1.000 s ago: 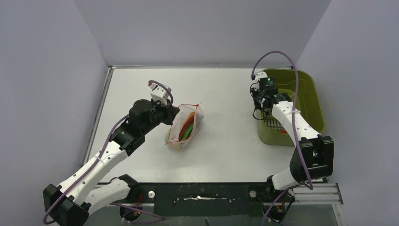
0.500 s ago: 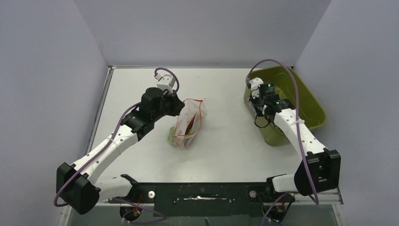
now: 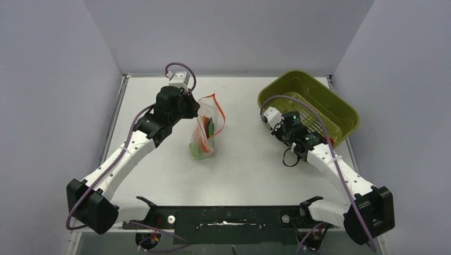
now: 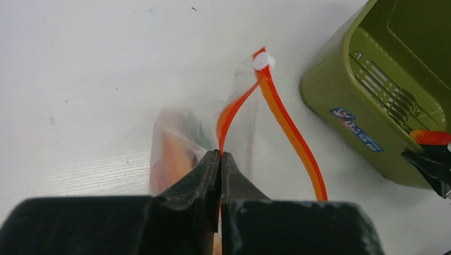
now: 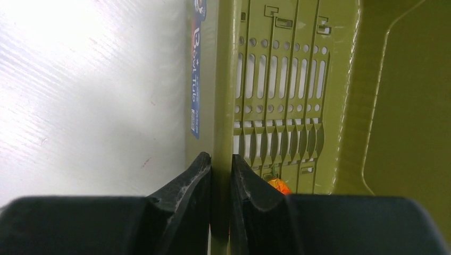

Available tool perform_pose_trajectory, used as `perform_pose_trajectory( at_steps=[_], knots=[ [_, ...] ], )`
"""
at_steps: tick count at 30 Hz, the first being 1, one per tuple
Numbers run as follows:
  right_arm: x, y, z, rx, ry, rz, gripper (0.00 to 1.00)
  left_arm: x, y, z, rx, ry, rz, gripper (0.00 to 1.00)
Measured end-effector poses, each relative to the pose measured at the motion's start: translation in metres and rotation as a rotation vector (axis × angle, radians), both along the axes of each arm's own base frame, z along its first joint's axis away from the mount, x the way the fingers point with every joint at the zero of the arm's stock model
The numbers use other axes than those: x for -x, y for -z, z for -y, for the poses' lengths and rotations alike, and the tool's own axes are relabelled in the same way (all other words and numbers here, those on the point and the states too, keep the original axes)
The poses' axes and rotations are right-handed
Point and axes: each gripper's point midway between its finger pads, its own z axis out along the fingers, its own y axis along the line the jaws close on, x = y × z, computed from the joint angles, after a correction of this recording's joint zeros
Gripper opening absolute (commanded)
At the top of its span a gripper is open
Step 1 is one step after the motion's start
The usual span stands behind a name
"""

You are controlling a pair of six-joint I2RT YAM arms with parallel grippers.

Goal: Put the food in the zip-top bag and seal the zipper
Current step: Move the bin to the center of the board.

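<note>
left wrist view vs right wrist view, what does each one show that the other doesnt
Only the left wrist view: the left gripper shut on the zipper, and the zip-top bag with food inside. Only the right wrist view: the right gripper up close, clamped on the olive-green tub wall. Both: the slotted tub with an orange bit inside, and the white table.

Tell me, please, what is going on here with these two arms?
The left fingers are pinched shut on the zipper strip, holding the bag upright on the table with its mouth open. Toy food is already inside. The right fingers are clamped on the wall of the green tub, which looks tipped and has at least one orange piece in it. The bag is not yet sealed.
</note>
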Motion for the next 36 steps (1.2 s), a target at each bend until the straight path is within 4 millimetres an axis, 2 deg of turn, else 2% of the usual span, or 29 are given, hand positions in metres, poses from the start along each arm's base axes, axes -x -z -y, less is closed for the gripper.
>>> perform_pose_trajectory(
  at_steps=[5, 7, 14, 17, 22, 29, 34, 36],
  knots=[
    [-0.001, -0.001, 0.001, 0.022, -0.04, 0.001, 0.13, -0.006, 0.002, -0.012, -0.016, -0.042, -0.015, 0.0],
    [0.002, -0.002, 0.002, 0.035, -0.064, -0.003, 0.17, -0.011, 0.002, -0.016, -0.019, -0.058, -0.016, 0.0],
    [0.015, -0.007, 0.016, 0.061, -0.085, -0.019, 0.44, -0.019, 0.001, -0.02, -0.027, -0.078, -0.024, 0.0],
    [0.011, -0.019, 0.019, 0.005, -0.002, -0.008, 0.47, -0.021, -0.001, -0.021, -0.027, -0.083, -0.023, 0.0],
    [0.0, -0.039, 0.011, -0.164, 0.183, 0.014, 0.51, -0.025, -0.003, -0.02, -0.028, -0.084, -0.022, 0.0],
    [-0.013, -0.084, 0.005, -0.488, 0.468, 0.114, 0.55, -0.025, -0.003, -0.021, -0.034, -0.086, -0.022, 0.0],
    [-0.011, -0.094, 0.012, -0.626, 0.65, 0.114, 0.58, -0.025, -0.002, -0.022, -0.036, -0.087, -0.024, 0.0],
    [-0.011, -0.092, 0.022, -0.658, 0.748, 0.108, 0.58, -0.025, -0.002, -0.022, -0.036, -0.087, -0.026, 0.0]
  ],
)
